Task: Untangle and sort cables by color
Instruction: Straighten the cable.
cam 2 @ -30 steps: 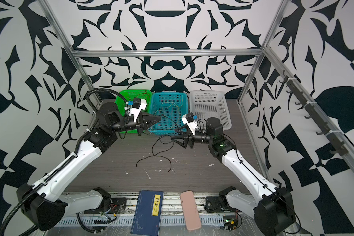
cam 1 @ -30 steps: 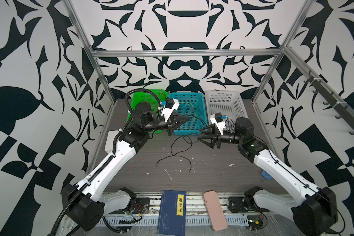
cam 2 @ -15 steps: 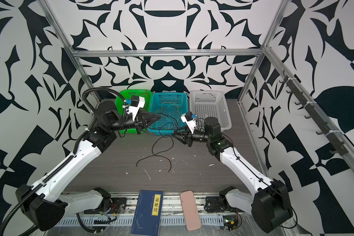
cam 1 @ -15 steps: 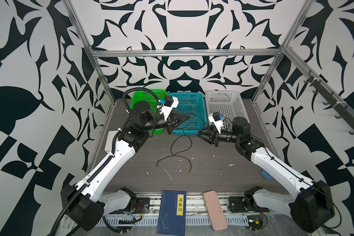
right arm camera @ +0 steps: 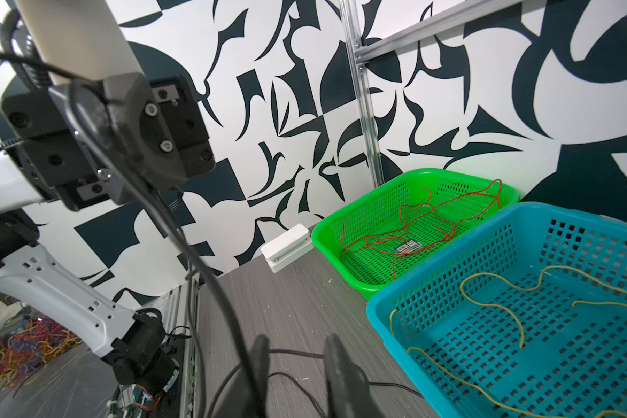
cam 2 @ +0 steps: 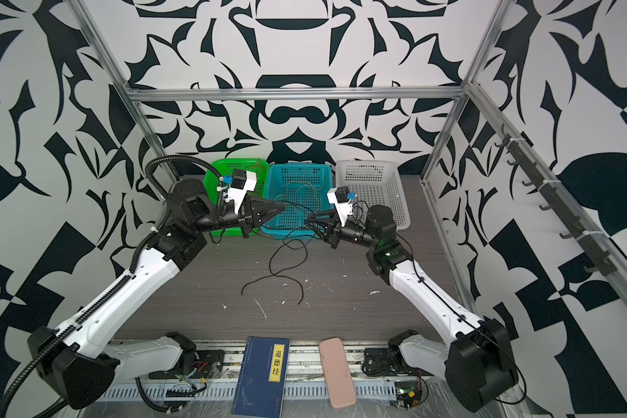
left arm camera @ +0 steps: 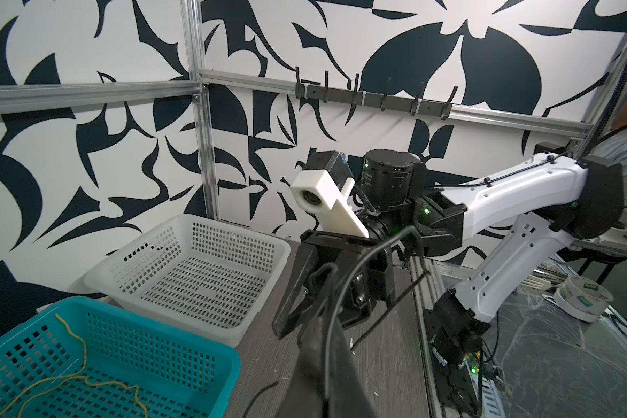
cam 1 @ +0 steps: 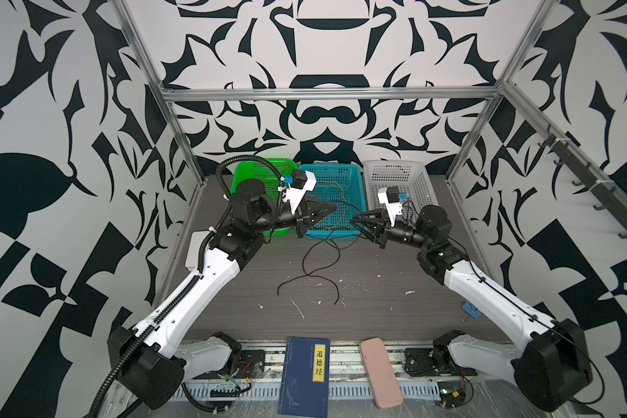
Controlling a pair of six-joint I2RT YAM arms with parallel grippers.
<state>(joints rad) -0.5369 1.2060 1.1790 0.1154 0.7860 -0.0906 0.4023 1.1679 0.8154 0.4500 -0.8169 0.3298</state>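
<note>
My left gripper [cam 1: 335, 207] [cam 2: 285, 207] hovers in front of the teal basket, shut on a thin black cable [cam 1: 304, 257] that hangs down and curls over the table. In the left wrist view the black cable [left arm camera: 328, 347] runs along the closed left gripper [left arm camera: 315, 331]. My right gripper [cam 1: 353, 220] [cam 2: 306, 221] faces it closely. In the right wrist view the right gripper's fingers [right arm camera: 335, 362] stand a narrow gap apart, and a black strand [right arm camera: 294, 353] crosses the gap. Red cables [right arm camera: 413, 224] lie in the green basket [right arm camera: 341, 224]. Yellow cables [right arm camera: 522, 289] lie in the teal basket [right arm camera: 377, 311].
A white basket [cam 1: 418, 188] stands right of the teal basket [cam 1: 332, 237] and the green one [cam 1: 243, 173] against the back wall. A white box [cam 1: 196, 246] sits at the left edge. A blue book [cam 1: 304, 376] and a pink case [cam 1: 380, 376] lie at the front rail.
My right gripper has risen toward the left gripper and its jaws have narrowed. The left gripper has barely moved and keeps hold of the black cable.
</note>
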